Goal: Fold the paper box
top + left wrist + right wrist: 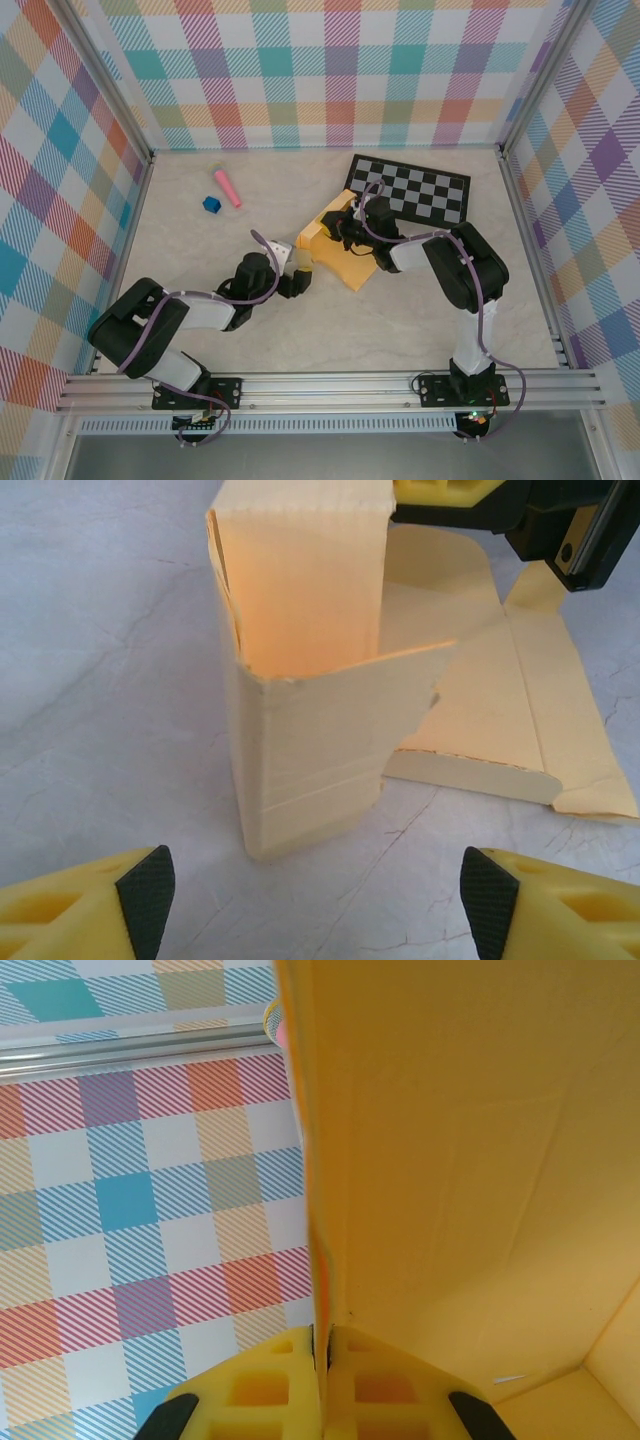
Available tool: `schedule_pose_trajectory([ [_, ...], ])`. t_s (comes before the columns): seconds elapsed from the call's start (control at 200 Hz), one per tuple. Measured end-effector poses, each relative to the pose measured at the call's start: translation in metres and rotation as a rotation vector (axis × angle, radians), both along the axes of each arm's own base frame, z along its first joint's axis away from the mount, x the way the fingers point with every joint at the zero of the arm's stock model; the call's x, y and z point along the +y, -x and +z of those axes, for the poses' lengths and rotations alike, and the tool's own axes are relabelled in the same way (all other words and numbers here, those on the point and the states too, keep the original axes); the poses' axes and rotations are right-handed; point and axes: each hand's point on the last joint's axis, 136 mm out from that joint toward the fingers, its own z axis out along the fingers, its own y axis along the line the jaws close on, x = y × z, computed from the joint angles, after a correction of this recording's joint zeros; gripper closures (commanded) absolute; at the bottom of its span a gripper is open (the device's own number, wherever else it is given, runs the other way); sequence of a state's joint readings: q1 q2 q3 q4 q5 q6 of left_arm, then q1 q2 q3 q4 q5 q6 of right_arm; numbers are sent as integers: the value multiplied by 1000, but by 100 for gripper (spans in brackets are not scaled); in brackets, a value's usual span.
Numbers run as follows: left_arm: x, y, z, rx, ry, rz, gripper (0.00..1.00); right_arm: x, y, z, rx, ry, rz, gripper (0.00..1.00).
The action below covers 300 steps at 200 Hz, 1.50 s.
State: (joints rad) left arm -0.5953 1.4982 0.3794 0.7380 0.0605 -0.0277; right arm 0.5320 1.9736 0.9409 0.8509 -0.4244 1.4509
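Note:
The paper box (340,252) is yellow-orange thin cardboard lying partly folded on the table, just in front of the checkered board. In the left wrist view one end of the paper box (300,710) stands upright as a folded wall, and the rest lies flat behind it to the right. My left gripper (318,900) is open a little short of that wall, with bare table between its fingertips (145,890). My right gripper (322,1345) is shut on the edge of a raised panel of the paper box (450,1160). From above, the right gripper (350,225) is at the box's far side and the left gripper (300,277) at its near left end.
A black-and-white checkered board (410,188) lies behind the box. A pink marker (226,187) and a small blue cube (211,204) rest at the back left. Plaid walls enclose the table on three sides, with a metal rail (330,385) along the near edge.

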Motion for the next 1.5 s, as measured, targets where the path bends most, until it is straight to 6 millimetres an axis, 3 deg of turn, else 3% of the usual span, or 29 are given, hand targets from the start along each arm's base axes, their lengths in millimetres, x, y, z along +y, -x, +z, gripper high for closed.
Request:
schedule_pose_trajectory([
  [0.06,1,-3,0,-7,-8,3,42,0,0,0,0,-1,3,100],
  [0.31,-12,-22,0,-12,3,-54,44,0,1,0,1,-1,4,100],
  [0.595,-24,-21,-3,9,28,-116,52,0,1,0,1,-1,4,100],
  [0.97,-11,-31,-8,6,-23,-28,49,2,2,0,1,-1,8,100],
  [1.5,-24,-42,-2,7,-21,-29,56,4,2,0,-2,4,-4,100],
])
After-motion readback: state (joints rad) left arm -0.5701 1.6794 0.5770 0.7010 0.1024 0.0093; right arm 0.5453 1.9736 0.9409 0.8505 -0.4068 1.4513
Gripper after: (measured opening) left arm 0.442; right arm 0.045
